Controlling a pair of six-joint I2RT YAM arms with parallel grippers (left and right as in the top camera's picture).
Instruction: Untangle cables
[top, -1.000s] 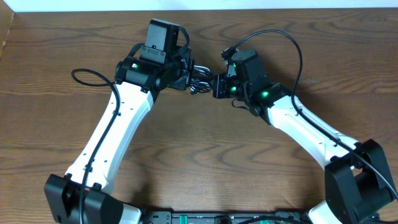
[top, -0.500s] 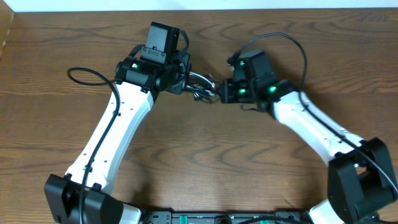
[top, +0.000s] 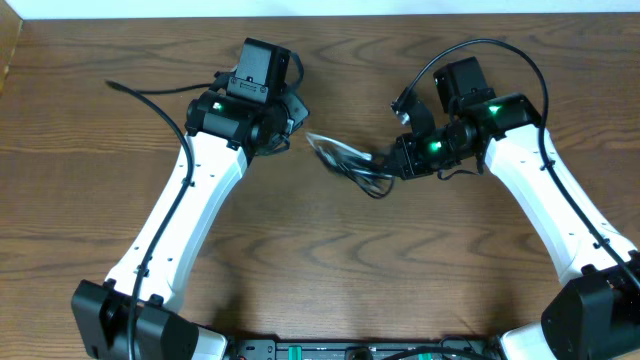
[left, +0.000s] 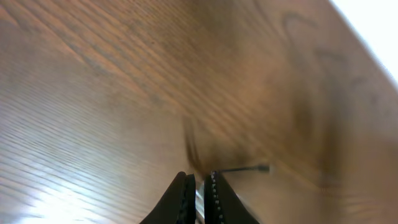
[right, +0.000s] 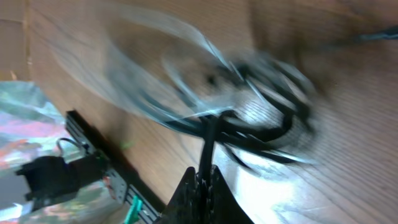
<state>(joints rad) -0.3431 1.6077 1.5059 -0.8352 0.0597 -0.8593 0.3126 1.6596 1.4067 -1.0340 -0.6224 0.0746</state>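
At centre of the overhead view, we list right gripper (right: 204, 177) clamped on black cable (top: 375, 188), left gripper (left: 199, 183) having let go of white cable (top: 325, 143), to draw loops apart.

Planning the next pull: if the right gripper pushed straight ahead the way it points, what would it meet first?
The tangled cables just beyond the right gripper, then probably the table; blur hides the depth.

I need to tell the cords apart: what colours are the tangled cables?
The cables are one black, one white; clearest in the overhead view.
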